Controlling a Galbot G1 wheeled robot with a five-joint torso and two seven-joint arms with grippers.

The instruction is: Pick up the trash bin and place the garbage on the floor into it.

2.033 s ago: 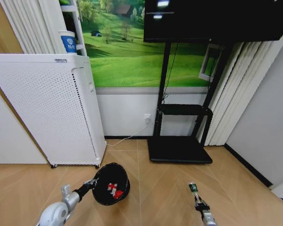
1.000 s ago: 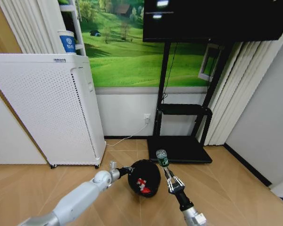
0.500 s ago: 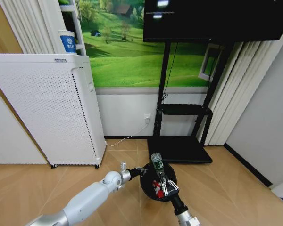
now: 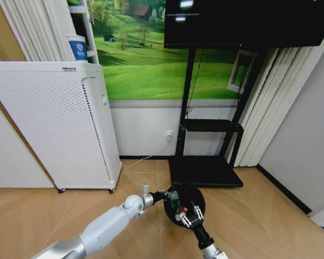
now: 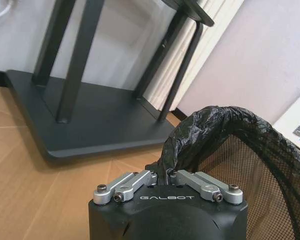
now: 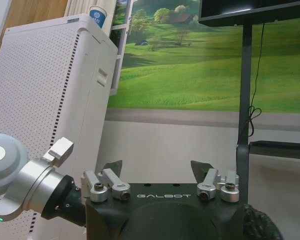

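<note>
The trash bin [image 4: 184, 205] is held above the floor [image 4: 259, 205] by the left pincer [image 4: 163, 196], clamped on its rim. The right pincer [image 4: 187, 215], fingers spread, is placed over the bin's mouth. Behind stands the stand base [image 4: 205, 171]; the appliance [image 4: 54, 124] is at the left.

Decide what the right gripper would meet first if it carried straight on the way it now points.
Probably the wall behind the small black mesh trash bin. In the head view the right gripper, jaws open, points across above its mouth, where the small clear green-labelled bottle lies; depth is uncertain.
</note>
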